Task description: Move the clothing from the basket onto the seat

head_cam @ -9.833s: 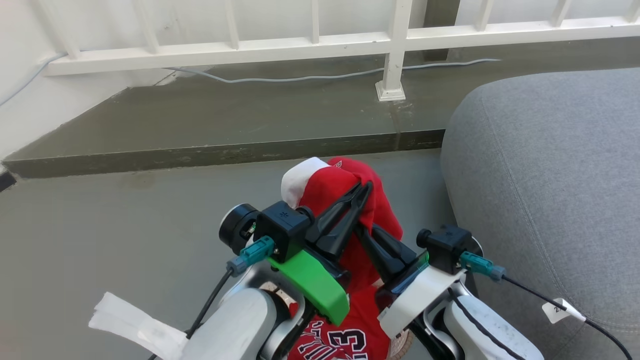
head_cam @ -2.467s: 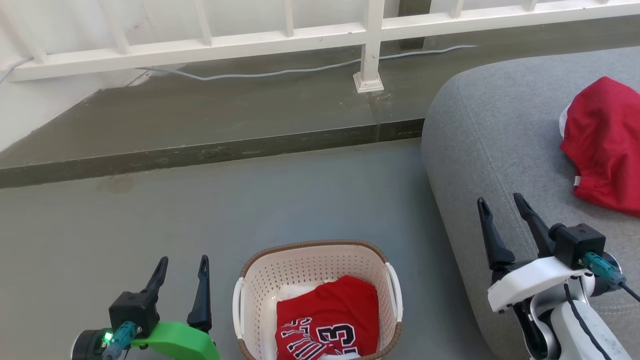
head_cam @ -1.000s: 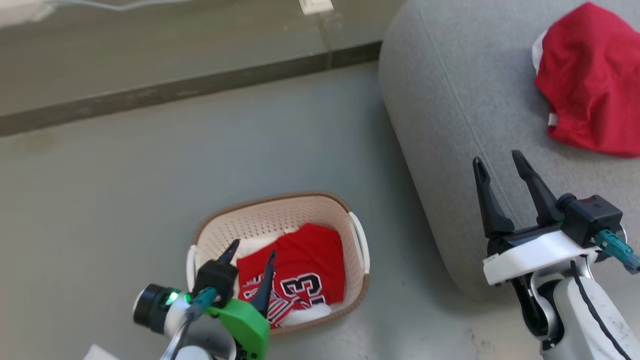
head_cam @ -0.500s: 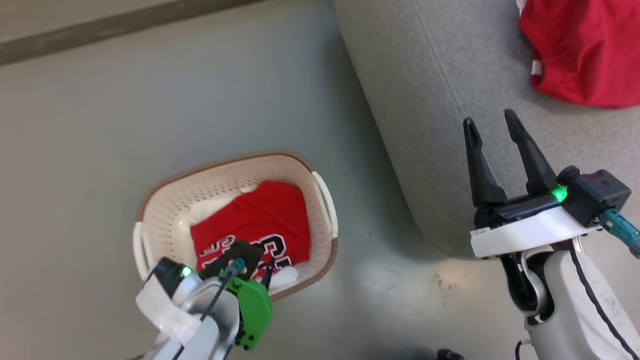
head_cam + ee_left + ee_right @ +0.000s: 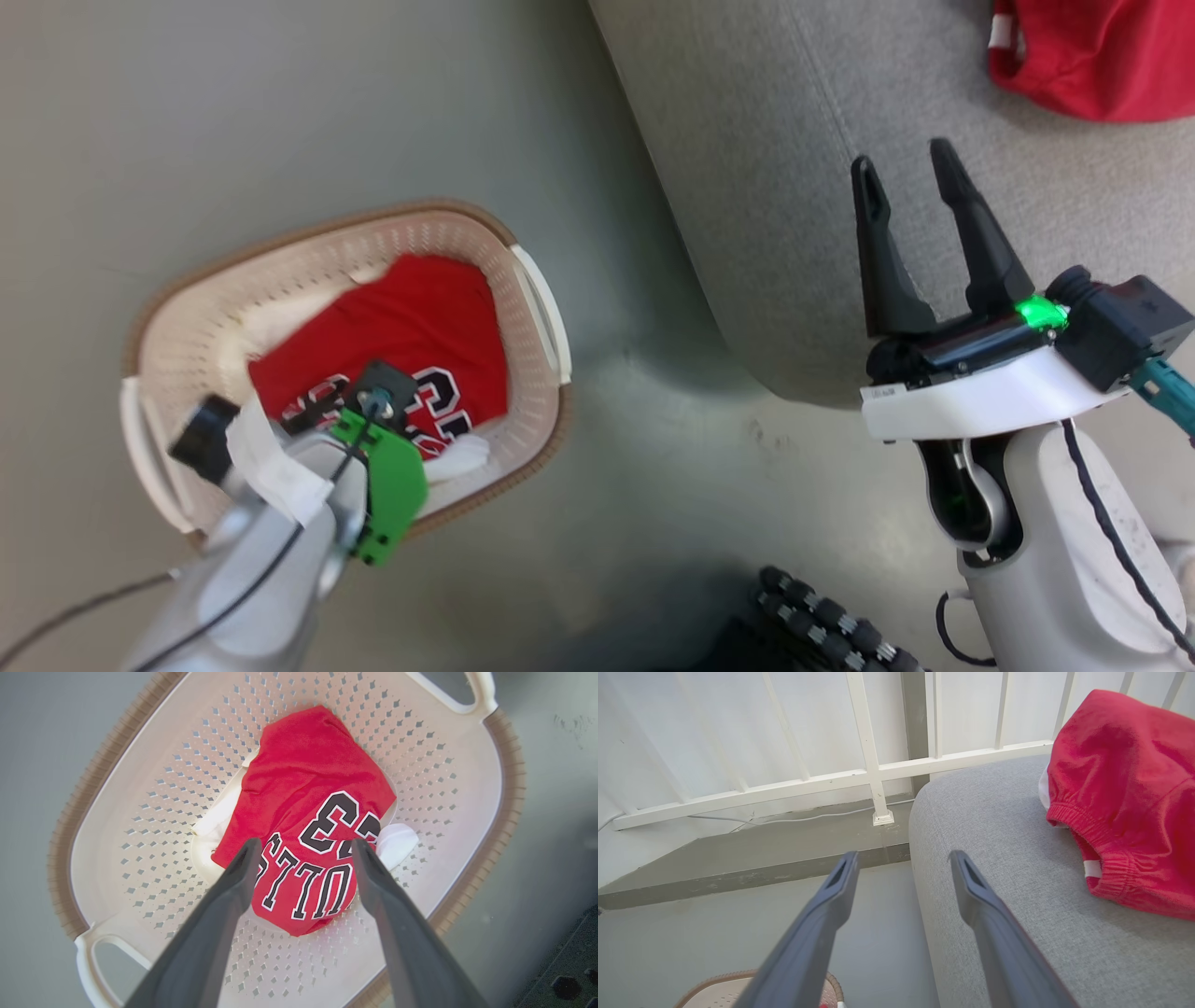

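Grey concrete floor [image 5: 280, 112] spreads under the whole scene; on it stands the cream basket [image 5: 327, 217] with its brown rim. The left pincer [image 5: 306, 844] hangs above the basket's hollow and points down into it; its two dark fingers [image 5: 210, 933] stand wide apart and grip nothing; whether their tips touch the cloth I cannot tell. Beneath and between those fingers lies the red jersey [image 5: 303, 765], crumpled on the basket's bottom; its black-and-white lettering and the number 23 show in the gap between the tips; a scrap of white cloth [image 5: 397, 842] pokes out just beside one finger.

The right pincer [image 5: 901, 161] is well apart from the basket, over the near edge of the grey seat [image 5: 766, 187]; its jaws are wide as well, and empty. Ahead of it and off to its right a second red garment [image 5: 1125, 788] lies on the seat, with white trim showing, clear of the fingers. Beyond its fingertips a white railing [image 5: 873, 774] stands on a raised ledge [image 5: 738, 858]; a pale cable [image 5: 784, 820] runs along the railing's foot.
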Controlling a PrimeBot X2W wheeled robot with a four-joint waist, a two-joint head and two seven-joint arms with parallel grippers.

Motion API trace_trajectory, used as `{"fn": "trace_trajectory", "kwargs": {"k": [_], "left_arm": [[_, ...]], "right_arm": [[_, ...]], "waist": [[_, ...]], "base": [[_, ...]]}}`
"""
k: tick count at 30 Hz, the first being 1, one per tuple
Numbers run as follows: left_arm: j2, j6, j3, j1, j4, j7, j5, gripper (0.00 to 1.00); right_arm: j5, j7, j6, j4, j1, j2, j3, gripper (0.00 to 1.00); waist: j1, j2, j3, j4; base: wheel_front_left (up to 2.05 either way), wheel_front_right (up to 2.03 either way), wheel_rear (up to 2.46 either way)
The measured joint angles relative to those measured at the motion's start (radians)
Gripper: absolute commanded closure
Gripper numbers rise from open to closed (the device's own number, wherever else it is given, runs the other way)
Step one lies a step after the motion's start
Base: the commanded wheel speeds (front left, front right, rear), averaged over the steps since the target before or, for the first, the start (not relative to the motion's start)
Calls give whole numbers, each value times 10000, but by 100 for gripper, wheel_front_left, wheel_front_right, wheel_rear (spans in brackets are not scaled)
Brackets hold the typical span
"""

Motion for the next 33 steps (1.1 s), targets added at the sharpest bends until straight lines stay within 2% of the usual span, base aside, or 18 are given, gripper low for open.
{"fn": "trace_trajectory", "kwargs": {"k": [11, 19, 30, 31, 32, 33], "left_arm": [[949, -276, -261, -965, 1112, 351, 727, 0], [1001, -449, -686, -1342, 1747, 351, 917, 0], [1108, -610, -1131, -1838, 2976, 1103, 1016, 0], [1122, -610, -1168, -1886, 3049, 1150, 1018, 13], [1122, -610, -1166, -1937, 3152, 1200, 1014, 45], [1106, -610, -1118, -1977, 3243, 1277, 991, 69]], "right_arm": [[176, -196, 86, -8, -641, 107, 157, 0], [222, -278, 117, 251, -892, 165, 236, 0], [357, -293, 171, 408, -1091, 247, 307, 0], [366, -293, 171, 410, -1127, 247, 305, 0], [366, -293, 171, 403, -1179, 247, 297, 0], [368, -293, 173, 385, -1216, 251, 284, 0]], "waist": [[1, 0, 1533, -496], [1, 0, 2181, -814], [0, 0, 2537, -945], [0, 0, 2549, -949], [0, 0, 2558, -952], [-1, 0, 2567, -954]], "base": [[0, 0, 0], [0, 0, 0], [0, 0, 0], [0, 0, 0], [0, 0, 0], [0, 0, 0]]}}
